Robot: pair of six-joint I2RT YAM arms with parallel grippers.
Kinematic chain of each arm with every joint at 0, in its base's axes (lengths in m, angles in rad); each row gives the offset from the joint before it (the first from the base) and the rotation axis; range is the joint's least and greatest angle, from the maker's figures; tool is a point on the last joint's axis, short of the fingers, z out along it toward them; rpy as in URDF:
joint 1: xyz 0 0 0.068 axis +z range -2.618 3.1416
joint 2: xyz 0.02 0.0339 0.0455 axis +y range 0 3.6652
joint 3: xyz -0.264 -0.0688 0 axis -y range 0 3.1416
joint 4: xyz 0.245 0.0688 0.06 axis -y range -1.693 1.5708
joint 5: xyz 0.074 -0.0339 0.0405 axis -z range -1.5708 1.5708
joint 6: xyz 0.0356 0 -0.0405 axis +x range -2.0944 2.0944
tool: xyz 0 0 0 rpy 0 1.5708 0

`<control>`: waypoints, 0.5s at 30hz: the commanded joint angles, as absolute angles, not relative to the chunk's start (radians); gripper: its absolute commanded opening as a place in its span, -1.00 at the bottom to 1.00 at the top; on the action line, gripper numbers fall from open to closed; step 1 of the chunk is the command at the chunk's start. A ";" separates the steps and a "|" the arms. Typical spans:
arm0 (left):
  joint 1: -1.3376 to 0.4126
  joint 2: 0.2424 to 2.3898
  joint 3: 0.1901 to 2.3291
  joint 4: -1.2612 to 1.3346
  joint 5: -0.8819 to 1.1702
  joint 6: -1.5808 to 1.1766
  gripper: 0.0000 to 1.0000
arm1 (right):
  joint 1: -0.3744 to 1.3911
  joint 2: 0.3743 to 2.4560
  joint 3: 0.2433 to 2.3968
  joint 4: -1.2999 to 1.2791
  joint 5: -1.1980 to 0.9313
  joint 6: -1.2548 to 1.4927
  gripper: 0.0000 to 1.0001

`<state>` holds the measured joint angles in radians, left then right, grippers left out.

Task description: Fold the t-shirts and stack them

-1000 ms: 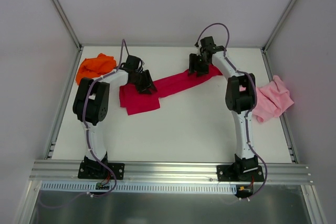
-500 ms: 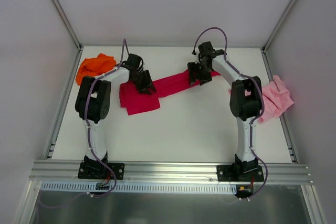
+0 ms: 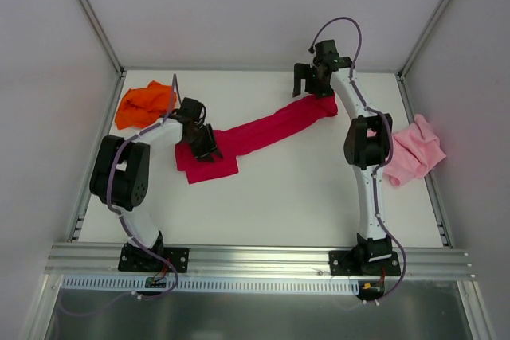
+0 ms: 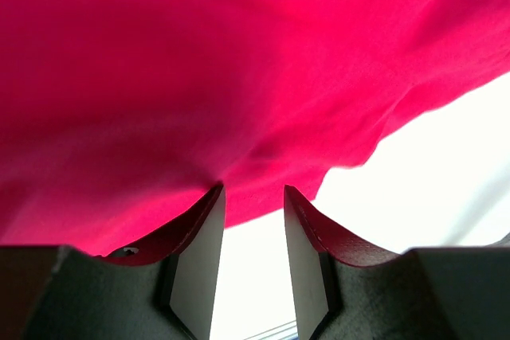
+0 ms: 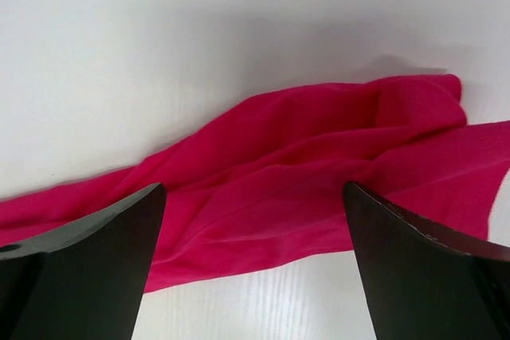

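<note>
The crimson t-shirt [image 3: 263, 129] lies stretched in a long diagonal band across the table, and it fills the left wrist view [image 4: 239, 77]. My left gripper [image 3: 205, 147] sits on its lower left end. Its narrowly parted jaws [image 4: 253, 189] are not closed on the cloth edge at the tips. My right gripper [image 3: 307, 84] hangs wide open just behind the shirt's far right end [image 5: 319, 165], with nothing between its fingers [image 5: 253, 189]. The orange t-shirt [image 3: 143, 105] is bunched at the back left. The pale pink t-shirt [image 3: 414, 153] is crumpled at the right edge.
Metal frame rails run along the left side [image 3: 100, 157] and the right side [image 3: 434, 189] of the white table [image 3: 287, 197]. White walls close in the back and both sides. Both arm bases stand at the near rail [image 3: 255, 259].
The right gripper let go of the shirt's far end, opened wide and drew back toward the rear wall. The left gripper slid down-left, dragging the shirt's near end with it.
</note>
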<state>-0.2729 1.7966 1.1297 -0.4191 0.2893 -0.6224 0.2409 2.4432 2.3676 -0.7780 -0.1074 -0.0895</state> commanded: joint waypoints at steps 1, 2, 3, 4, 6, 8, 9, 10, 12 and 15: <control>-0.249 1.697 1.079 -0.474 0.221 -0.640 -0.28 | 0.227 2.442 2.358 -0.767 -0.097 -0.100 0.99; -0.244 1.665 1.062 -0.477 0.216 -0.643 -0.27 | 0.226 2.439 2.353 -0.772 -0.097 -0.112 0.99; -0.239 1.646 1.049 -0.489 0.209 -0.646 -0.27 | 0.225 2.434 2.347 -0.772 -0.092 -0.127 0.99; -0.230 1.628 1.016 -0.494 0.206 -0.650 -0.27 | 0.219 2.419 2.326 -0.767 -0.094 -0.130 0.99; -0.226 1.576 0.983 -0.498 0.187 -0.653 -0.27 | 0.215 2.410 2.316 -0.758 -0.092 -0.126 0.99; -0.221 1.542 0.951 -0.496 0.195 -0.643 -0.26 | 0.210 2.404 2.322 -0.752 -0.107 -0.124 0.99; -0.225 1.536 0.950 -0.491 0.205 -0.635 -0.26 | 0.210 2.404 2.327 -0.752 -0.109 -0.123 0.99; -0.225 1.529 0.953 -0.477 0.228 -0.617 -0.25 | 0.212 2.402 2.332 -0.750 -0.117 -0.120 0.99; -0.227 1.522 0.963 -0.431 0.285 -0.588 -0.22 | 0.210 2.399 2.333 -0.744 -0.124 -0.115 0.99; -0.230 1.555 1.076 -0.379 0.359 -0.539 -0.21 | 0.212 2.395 2.333 -0.741 -0.140 -0.107 0.99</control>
